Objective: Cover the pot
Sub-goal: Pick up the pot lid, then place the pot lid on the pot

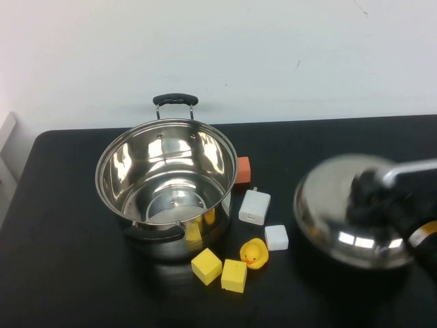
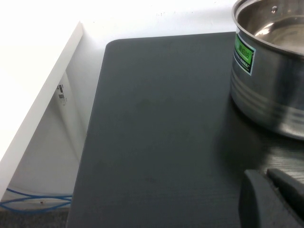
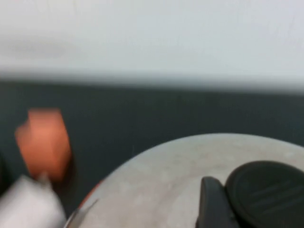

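The pot (image 1: 130,164) is large, shiny steel with black loop handles, open and empty at the table's left centre. Its wall also shows in the left wrist view (image 2: 266,90). The domed steel lid (image 1: 334,198) is to the pot's right, blurred, over the table's right side. My right gripper (image 1: 372,195) is shut on the lid's black knob (image 3: 266,190), with one finger (image 3: 211,204) pressed against it on the lid (image 3: 166,190). My left gripper (image 2: 268,178) is shut and empty, low over the black table beside the pot; it is out of the high view.
Between pot and lid lie an orange block (image 1: 242,169), a white charger (image 1: 255,206), a white block (image 1: 276,237), a yellow duck (image 1: 254,253) and two yellow blocks (image 1: 206,266). The black table's back edge borders a white wall.
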Tool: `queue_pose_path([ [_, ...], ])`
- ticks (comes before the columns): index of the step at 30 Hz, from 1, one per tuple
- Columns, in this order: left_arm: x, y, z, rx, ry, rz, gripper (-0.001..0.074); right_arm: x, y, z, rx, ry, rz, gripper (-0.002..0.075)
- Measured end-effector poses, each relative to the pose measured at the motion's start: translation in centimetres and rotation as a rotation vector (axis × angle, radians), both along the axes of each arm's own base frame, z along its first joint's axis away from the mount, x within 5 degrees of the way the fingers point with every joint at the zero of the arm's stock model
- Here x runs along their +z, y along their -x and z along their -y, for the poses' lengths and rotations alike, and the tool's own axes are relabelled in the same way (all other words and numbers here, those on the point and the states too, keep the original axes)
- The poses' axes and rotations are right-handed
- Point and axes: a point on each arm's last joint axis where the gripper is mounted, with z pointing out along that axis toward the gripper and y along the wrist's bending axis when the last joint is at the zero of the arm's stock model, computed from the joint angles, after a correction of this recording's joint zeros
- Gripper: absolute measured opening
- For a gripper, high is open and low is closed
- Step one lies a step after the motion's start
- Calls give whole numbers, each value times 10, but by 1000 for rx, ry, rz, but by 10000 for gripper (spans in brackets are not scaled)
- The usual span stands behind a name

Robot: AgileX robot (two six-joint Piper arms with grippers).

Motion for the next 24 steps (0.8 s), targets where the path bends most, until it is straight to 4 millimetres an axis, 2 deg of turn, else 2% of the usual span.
queue_pose_path([
  [1,0,0,0,0,0,0,-1,14,3,1,1,-12,37,354],
  [4,0,0,0,0,0,0,-2,74,14,3,23,-72,154,354],
  [6,0,0,0,0,0,0,-2,109,21,0,81,-96,172,354],
  [9,0,0,0,0,0,0,-2,147,22,-11,195,-99,166,354],
  [12,0,0,0,0,0,0,-2,173,14,-28,297,-106,183,354],
  [14,0,0,0,0,0,0,-2,184,4,-47,362,-119,198,354],
  [17,0,0,0,0,0,0,-1,187,-12,-82,456,-125,201,354],
  [24,0,0,0,0,0,0,-1,163,-52,-169,575,-66,131,353],
])
